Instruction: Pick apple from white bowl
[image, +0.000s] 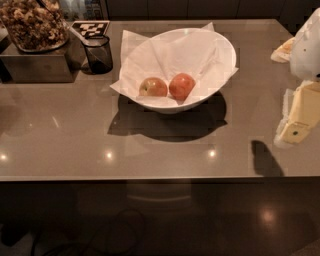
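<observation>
At the right edge of the bench (60, 150), the claw (295, 127) hangs well apart from the white bowl (222, 45); it is fully open. It could grab the wrong fruit, because the paler apple (153, 87) lies just beside the apple (182, 86). The apple sits in the bowl, round and all red.
</observation>
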